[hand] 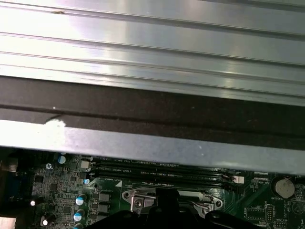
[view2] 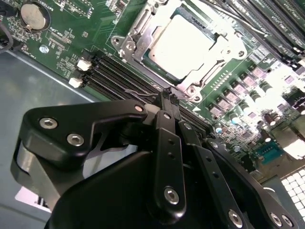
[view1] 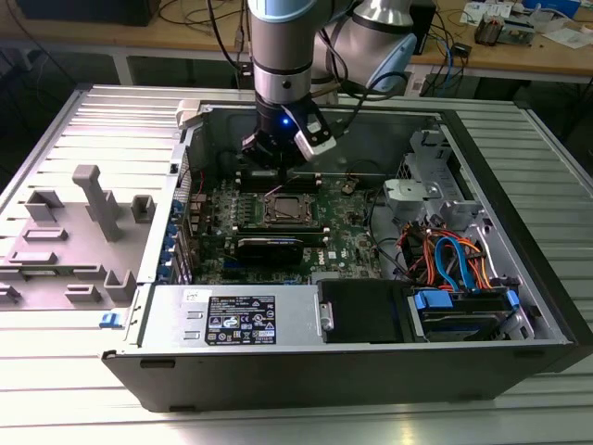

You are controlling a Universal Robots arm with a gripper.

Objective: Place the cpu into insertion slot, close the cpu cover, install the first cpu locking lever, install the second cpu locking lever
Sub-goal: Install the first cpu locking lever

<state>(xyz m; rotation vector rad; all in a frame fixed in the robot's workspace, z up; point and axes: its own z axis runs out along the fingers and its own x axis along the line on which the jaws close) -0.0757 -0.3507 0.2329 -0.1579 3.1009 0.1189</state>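
Green motherboard (view2: 71,47), probably silvery cpu (view2: 183,45), black claw (view2: 168,95)

One robot arm (view1: 283,56) with one end effector (view2: 167,98); one open computer case (view1: 519,306) on one ribbed metal counter (view1: 306,417), and one wooden counter (view1: 519,56) behind it. Inside the case there is one green motherboard (view1: 347,236), one cpu (view2: 183,43) framed by one cpu cover (view2: 143,33), one coin cell battery (view2: 34,15), one labelled power supply (view1: 241,320), and two white memory slot clips (view2: 84,64) in the second wrist view. One grey fixture plate (view1: 74,232) lies at the exterior view's left
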